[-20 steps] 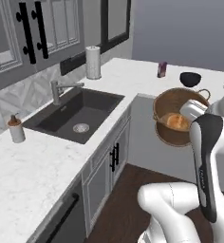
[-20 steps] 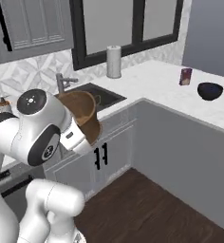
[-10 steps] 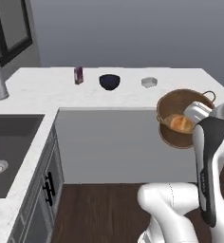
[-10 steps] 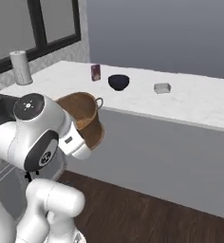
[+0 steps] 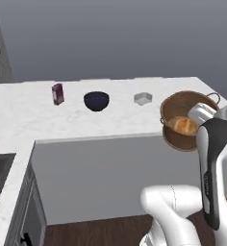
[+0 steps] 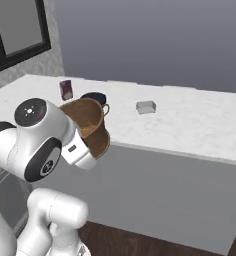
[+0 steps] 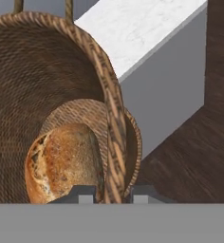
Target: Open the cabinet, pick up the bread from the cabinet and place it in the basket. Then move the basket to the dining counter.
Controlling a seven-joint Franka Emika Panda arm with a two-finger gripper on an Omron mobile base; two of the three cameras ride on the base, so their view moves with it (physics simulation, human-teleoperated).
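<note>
Marble-patterned and wide, the dining counter runs across the scene under a plain dark wall, its grey front dropping to a dark wood floor. On its top sit a black bowl, a small dark red box and a little grey dish, all toward the far edge.

Next in size comes the basket, which hangs in the air off the near right edge of the counter, tipped so its mouth faces back toward the base cameras. The bread lies inside against its lower wall.

Smallest, the gripper has its two fingers pinched narrowly on the basket's rim, one tip inside by the loaf and one outside, so the basket is carried by its wall.

What the move turns on: the counter top lies ahead of the hand and beyond the held basket, with the near edge just past the basket's bottom. I judge the basket needs carrying forward over that edge and righting before it is set down on bare marble, clear of the dish.
</note>
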